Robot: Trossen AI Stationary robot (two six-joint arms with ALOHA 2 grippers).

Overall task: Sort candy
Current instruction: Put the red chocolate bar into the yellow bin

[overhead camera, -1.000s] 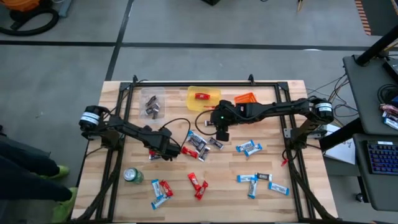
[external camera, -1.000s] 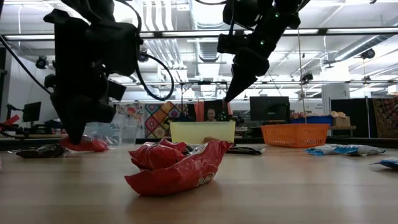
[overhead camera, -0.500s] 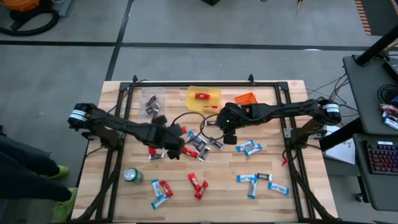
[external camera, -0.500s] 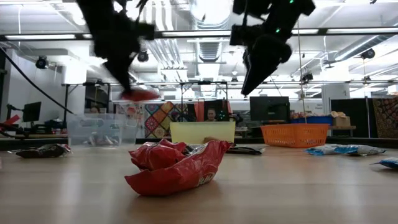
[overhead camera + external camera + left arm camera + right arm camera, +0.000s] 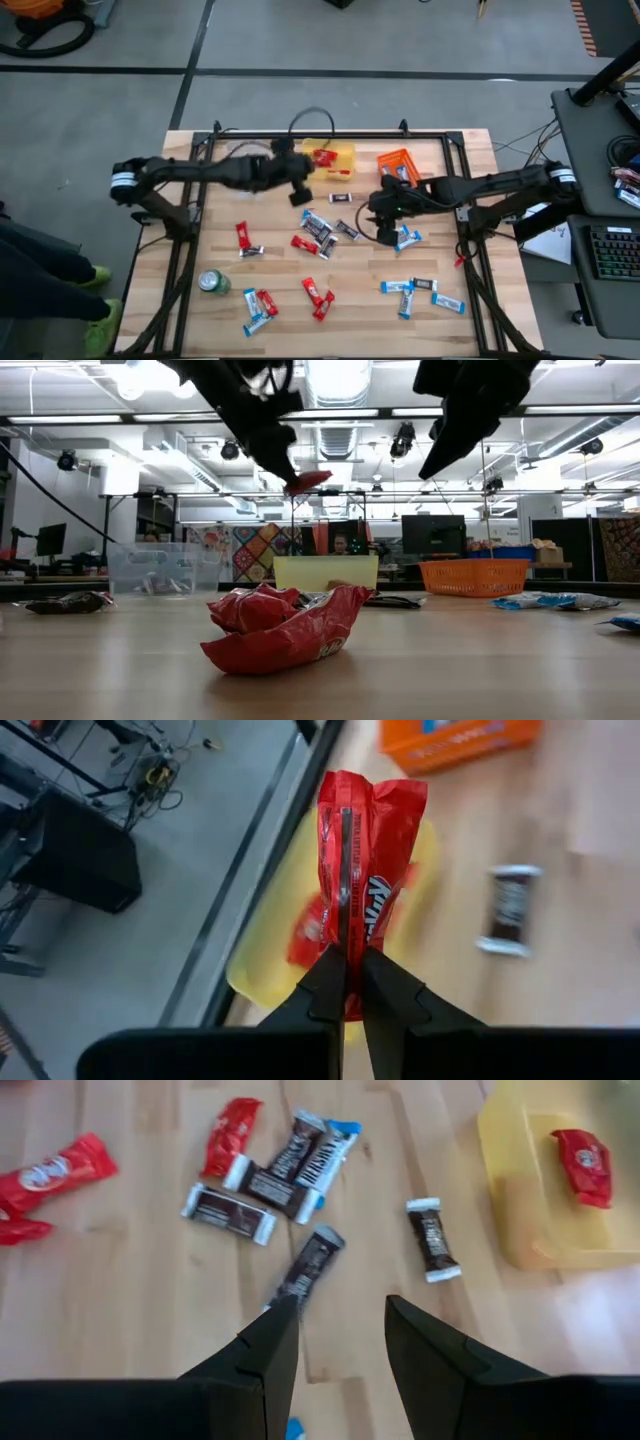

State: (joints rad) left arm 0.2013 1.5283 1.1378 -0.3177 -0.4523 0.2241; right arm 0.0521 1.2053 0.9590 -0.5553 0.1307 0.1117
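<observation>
My left gripper (image 5: 345, 982) is shut on a red wrapped candy (image 5: 368, 860) and holds it in the air by the near left corner of the yellow tray (image 5: 338, 163). Another red candy (image 5: 322, 157) lies in that tray. In the low view the held candy (image 5: 308, 481) hangs high above the table. My right gripper (image 5: 340, 1335) is open above the middle of the table, over a dark brown candy (image 5: 305, 1270), and touches nothing. More candy in red, blue-and-white and dark wrappers lies flat on the wood (image 5: 320, 232). My left gripper pinches one end of the red candy's wrapper (image 5: 345, 960) between its two fingertips, along the wrapper's back seam. The fingers slant down from the table's left side. The candy sticks out past the fingertips, in line with them, lifted clear above the yellow tray's edge (image 5: 262, 960).
An orange tray (image 5: 398, 165) stands right of the yellow one, and a clear container (image 5: 165, 570) at the far left. A green can (image 5: 212, 282) stands near the front left. A crumpled red wrapper (image 5: 285, 630) lies close to the low camera. A black frame runs around the table.
My left gripper has lifted the red candy off the table's left middle, carried it up and toward the far edge to the yellow tray, and rolled its wrist. My right gripper, still open, has moved from beside the yellow tray toward the table's right and near edges.
</observation>
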